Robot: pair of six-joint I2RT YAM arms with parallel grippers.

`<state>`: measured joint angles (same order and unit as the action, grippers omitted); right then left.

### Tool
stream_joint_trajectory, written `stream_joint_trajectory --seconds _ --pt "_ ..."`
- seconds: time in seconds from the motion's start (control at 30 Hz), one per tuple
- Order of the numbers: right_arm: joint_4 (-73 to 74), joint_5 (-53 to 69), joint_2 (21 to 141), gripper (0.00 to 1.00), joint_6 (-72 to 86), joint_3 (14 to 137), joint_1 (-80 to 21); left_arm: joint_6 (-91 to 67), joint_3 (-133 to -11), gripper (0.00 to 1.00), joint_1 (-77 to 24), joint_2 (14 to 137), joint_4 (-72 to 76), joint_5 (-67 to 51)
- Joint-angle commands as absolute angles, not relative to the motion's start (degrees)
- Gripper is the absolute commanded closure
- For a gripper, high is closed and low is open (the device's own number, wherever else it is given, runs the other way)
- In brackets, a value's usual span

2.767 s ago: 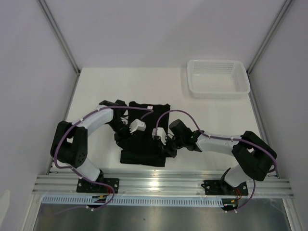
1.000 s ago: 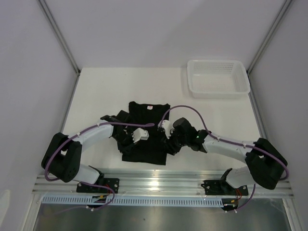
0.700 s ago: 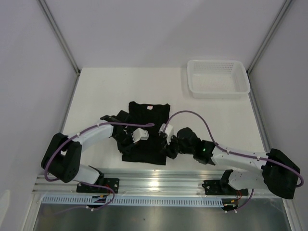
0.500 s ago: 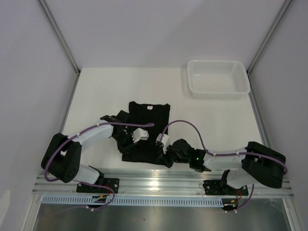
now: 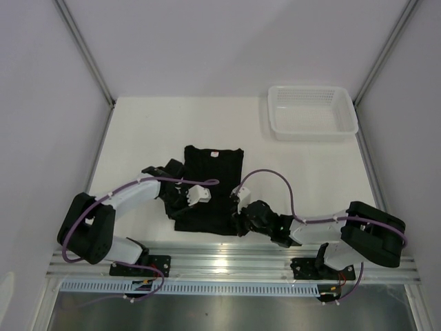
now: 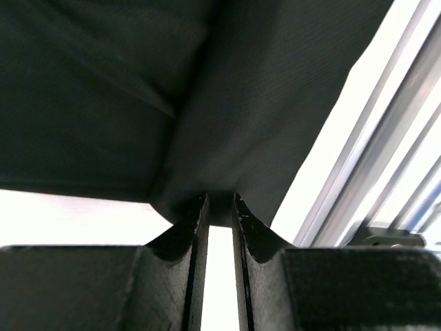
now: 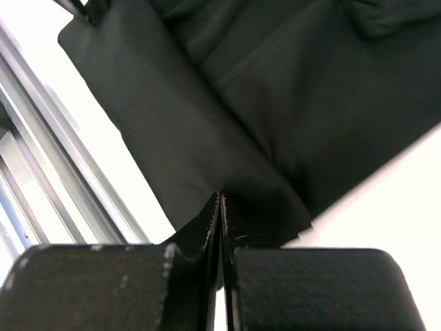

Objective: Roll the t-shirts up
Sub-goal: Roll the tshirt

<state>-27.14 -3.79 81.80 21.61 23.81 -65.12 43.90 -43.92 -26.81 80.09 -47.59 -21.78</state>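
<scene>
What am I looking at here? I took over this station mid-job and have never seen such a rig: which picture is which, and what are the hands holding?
These are two robot arms bolted at the near edge of a white table. The wide picture looks down from above and behind them; the two close-ups come from a camera on each wrist, looking along its fingers. A black t-shirt lies spread in front of the arms, and a white mesh basket sits at the far right corner. Both hands pinch the shirt's near hem: the left hand near its left corner, the right hand near its right corner, fingers closed on the cloth.
</scene>
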Motion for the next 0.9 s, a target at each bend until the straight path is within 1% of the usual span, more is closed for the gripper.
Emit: stream_joint_trajectory --seconds 0.0,0.07,0.2,0.27,0.37,0.47,0.53,0.57,0.6,0.87 --pt "-22.6 -7.2 78.4 0.98 24.4 22.4 -65.1 46.7 -43.1 0.78 -26.5 78.6 -46.6 -19.9" --pt "-22.8 -6.2 78.1 0.98 23.8 22.0 -65.3 47.1 -43.8 0.76 -26.5 77.8 -47.6 -20.8" --pt "-21.9 -5.1 78.2 0.97 21.2 23.3 -65.5 50.4 -46.4 0.73 -27.3 72.0 -52.1 -23.1" --pt "-22.1 -4.9 78.5 0.96 20.3 23.3 -65.5 53.7 -46.2 0.69 -28.5 69.5 -53.1 -23.7" --pt "-21.5 -5.4 78.2 0.96 19.8 23.3 -65.6 58.3 -43.7 0.65 -31.3 65.7 -54.8 -23.6" --pt "-21.0 -6.2 77.7 0.96 20.0 23.0 -65.6 61.9 -41.1 0.62 -34.6 62.8 -53.2 -22.1" --pt "-21.0 -6.8 77.3 0.96 20.0 23.0 -65.5 60.5 -38.7 0.60 -36.5 63.0 -50.1 -20.1" --pt "-21.4 -6.8 77.3 0.96 20.2 23.0 -65.5 59.4 -38.8 0.55 -36.7 64.1 -47.7 -19.6" --pt "-21.4 -6.8 77.3 0.96 20.1 23.0 -65.6 58.8 -38.8 0.54 -36.9 64.3 -46.3 -19.3" --pt "-20.6 -8.6 77.5 0.95 19.4 23.6 -66.1 52.8 -35.2 0.51 -41.9 64.2 -41.8 -16.3"
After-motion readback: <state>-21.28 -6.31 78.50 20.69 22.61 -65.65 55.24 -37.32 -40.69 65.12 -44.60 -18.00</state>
